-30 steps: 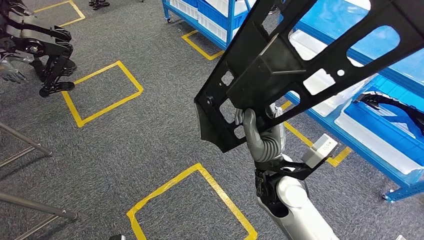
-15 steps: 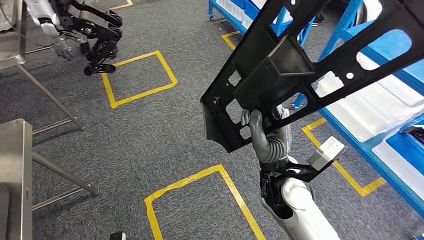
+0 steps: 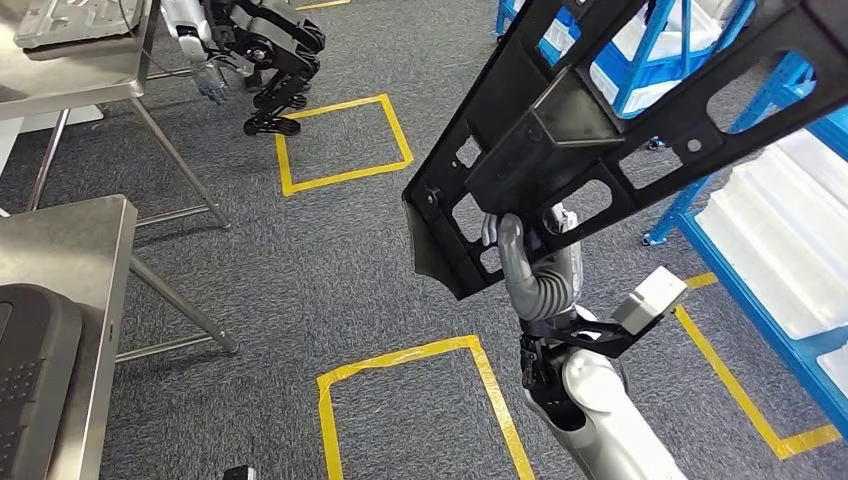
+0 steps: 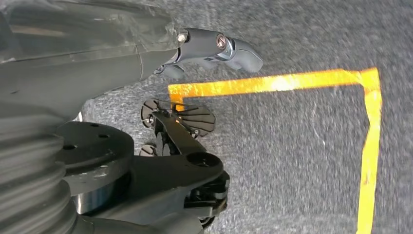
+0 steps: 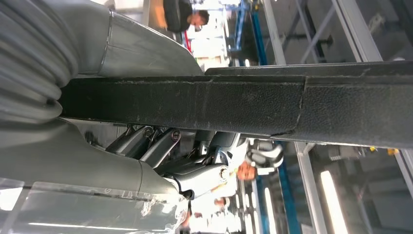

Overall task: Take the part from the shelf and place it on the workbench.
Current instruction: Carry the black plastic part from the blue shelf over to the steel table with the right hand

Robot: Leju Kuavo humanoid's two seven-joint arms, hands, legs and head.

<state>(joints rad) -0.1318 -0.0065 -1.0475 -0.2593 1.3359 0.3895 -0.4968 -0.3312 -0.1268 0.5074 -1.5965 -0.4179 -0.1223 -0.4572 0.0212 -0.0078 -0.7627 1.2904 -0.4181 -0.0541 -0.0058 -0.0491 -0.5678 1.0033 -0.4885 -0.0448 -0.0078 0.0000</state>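
Observation:
The part [image 3: 600,130] is a large black plastic frame with several cut-outs, held up tilted in front of me. My right hand [image 3: 525,265] grips its lower edge from beneath, thumb on the near face. In the right wrist view the part's black edge [image 5: 195,105] runs across the palm, with the dark fingers [image 5: 146,141] curled behind it. The steel workbench [image 3: 70,235] stands at the left, apart from the part. My left hand [image 4: 214,46] hangs over the carpet with its thumb stretched out and nothing in it.
A black moulded piece [image 3: 30,370] lies on the workbench's near end. A second steel table [image 3: 80,60] and another robot [image 3: 260,45] are at the far left. The blue shelf [image 3: 790,250] with white trays stands at the right. Yellow tape squares [image 3: 340,140] mark the carpet.
The camera has swung left: the blue shelf slid to the right and the steel tables came into view at the left. The part stays gripped in my right hand.

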